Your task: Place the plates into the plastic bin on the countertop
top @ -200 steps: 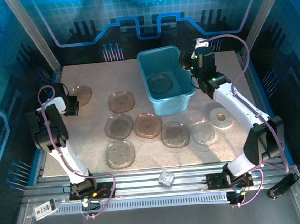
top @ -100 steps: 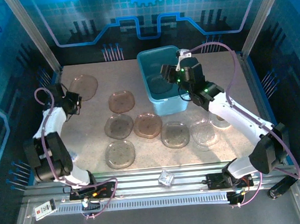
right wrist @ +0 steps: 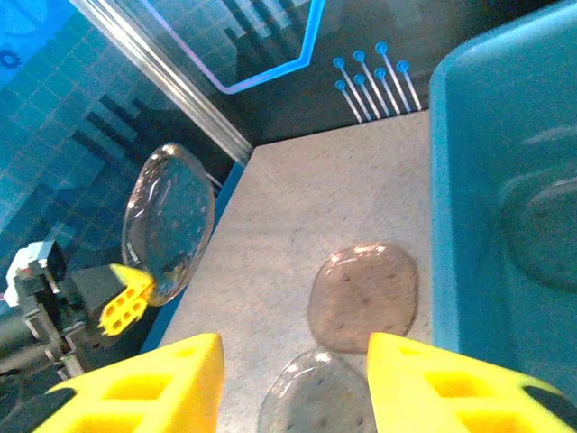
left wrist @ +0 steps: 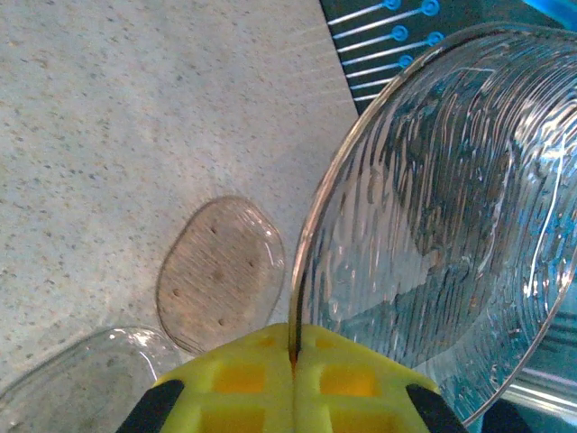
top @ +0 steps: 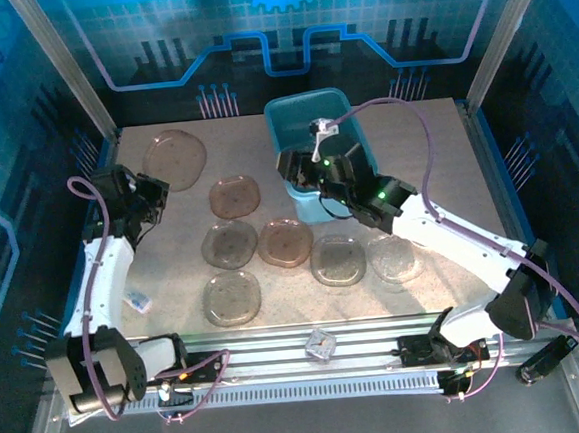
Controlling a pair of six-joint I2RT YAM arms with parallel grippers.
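Tilting steeply at upper left, one plate [top: 175, 157] is clamped at its rim by the left fingers [left wrist: 243, 388]; the right fingers [right wrist: 153, 379] are held apart, empty. The plastic bin [top: 305, 98], upper centre, is half hidden by the right arm [top: 441, 230].

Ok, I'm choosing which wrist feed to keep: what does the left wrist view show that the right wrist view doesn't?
Left wrist: close up, the left gripper shut on the rim of the lifted plate, its ribbing clear. Right wrist: the right gripper open, and the inside of the plastic bin, a plate lying in it. Both: the lifted plate, a brown plate flat on the countertop.
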